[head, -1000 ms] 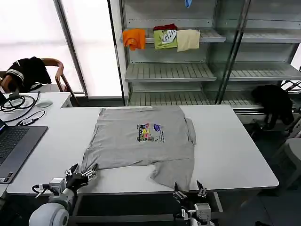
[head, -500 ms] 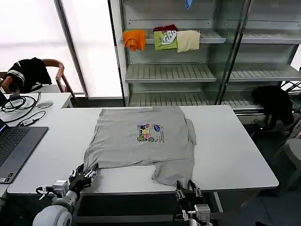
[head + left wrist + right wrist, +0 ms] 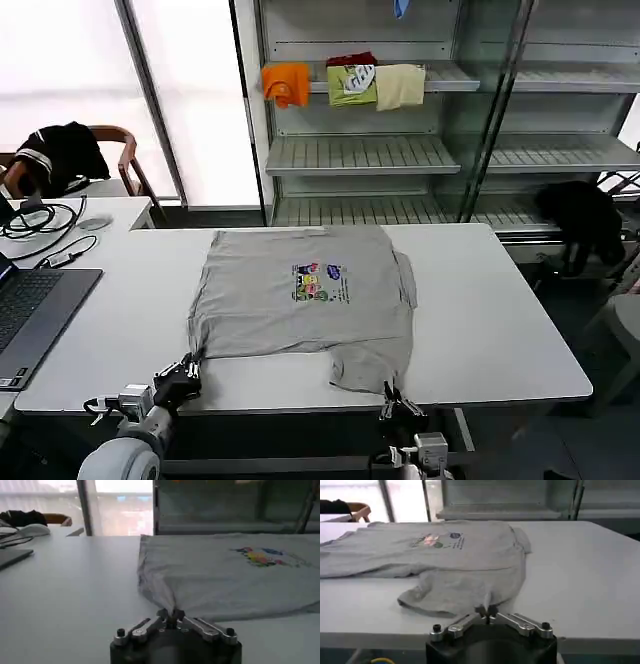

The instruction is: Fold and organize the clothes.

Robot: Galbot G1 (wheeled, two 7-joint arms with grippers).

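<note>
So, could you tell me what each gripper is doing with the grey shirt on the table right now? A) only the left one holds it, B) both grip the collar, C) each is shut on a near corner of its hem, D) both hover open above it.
C: the left gripper and the right gripper are each pinched shut on a near hem corner of the grey shirt at the table edge.

grey shirts on table: 1 (image 3: pixel 305 290) | grippers: 2, left (image 3: pixel 186 368), right (image 3: pixel 396 400) | folded garments on far shelf: 4 (image 3: pixel 345 80) | laptops: 1 (image 3: pixel 30 310)
</note>
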